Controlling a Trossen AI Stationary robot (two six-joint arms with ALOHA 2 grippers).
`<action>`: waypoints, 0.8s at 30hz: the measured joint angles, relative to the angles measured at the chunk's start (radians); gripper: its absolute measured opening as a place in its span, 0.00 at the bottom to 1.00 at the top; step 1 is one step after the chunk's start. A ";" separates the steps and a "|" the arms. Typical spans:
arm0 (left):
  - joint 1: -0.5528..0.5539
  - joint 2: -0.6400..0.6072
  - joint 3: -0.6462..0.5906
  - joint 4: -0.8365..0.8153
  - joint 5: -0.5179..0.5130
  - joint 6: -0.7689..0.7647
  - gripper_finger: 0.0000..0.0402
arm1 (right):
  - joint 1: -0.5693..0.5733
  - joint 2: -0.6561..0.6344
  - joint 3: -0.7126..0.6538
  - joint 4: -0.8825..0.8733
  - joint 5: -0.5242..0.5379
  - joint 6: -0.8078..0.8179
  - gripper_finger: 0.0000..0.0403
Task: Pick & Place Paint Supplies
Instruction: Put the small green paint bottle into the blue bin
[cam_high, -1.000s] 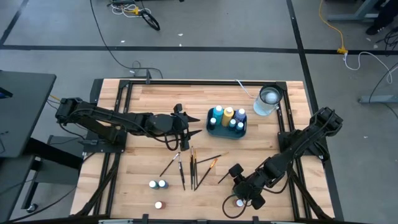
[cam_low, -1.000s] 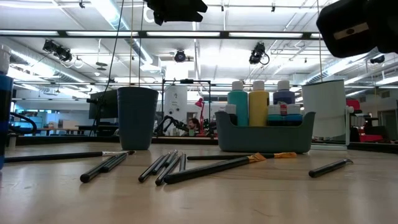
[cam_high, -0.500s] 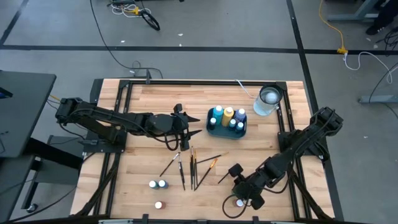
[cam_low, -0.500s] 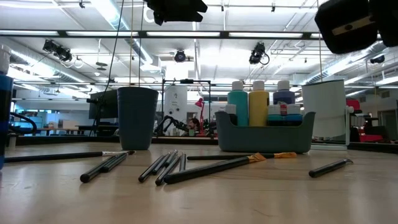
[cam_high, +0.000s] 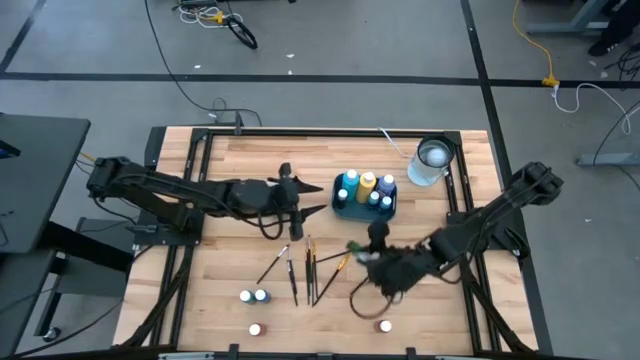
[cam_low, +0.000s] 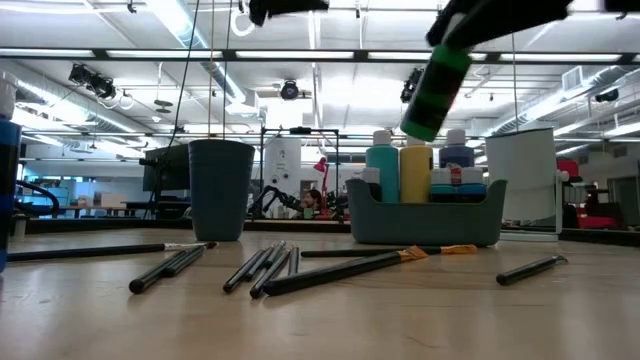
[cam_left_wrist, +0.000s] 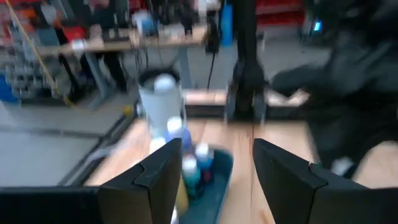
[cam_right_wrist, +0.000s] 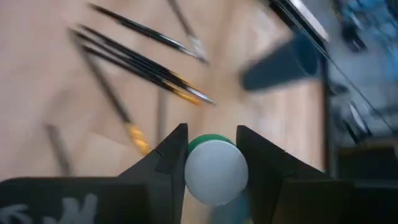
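Right gripper (cam_right_wrist: 211, 155) is clamped on a small green paint bottle w/ white cap (cam_right_wrist: 214, 168), fingers on either side of it, carried tilted in the air above the light wooden table (cam_high: 240, 165), near the loose thin dark-handled paintbrushes (cam_high: 310, 265) & just in front of the dark teal plastic caddy (cam_high: 362, 208) holding other bottles. In low view the green bottle (cam_low: 436, 90) hangs above the caddy (cam_low: 425, 222). Left gripper (cam_high: 305, 200) hovers w/ fingers spread & nothing in them, beside the caddy.
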 joint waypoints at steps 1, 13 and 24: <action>0.000 -0.014 -0.002 -0.008 0.001 0.019 0.52 | -0.022 -0.012 0.000 -0.030 -0.001 0.027 0.29; 0.000 -0.051 -0.002 -0.025 -0.125 0.148 0.52 | -0.276 -0.047 -0.079 -0.196 -0.106 0.206 0.29; 0.000 -0.047 -0.002 -0.079 -0.096 0.086 0.52 | -0.430 -0.049 -0.243 -0.088 -0.254 0.248 0.29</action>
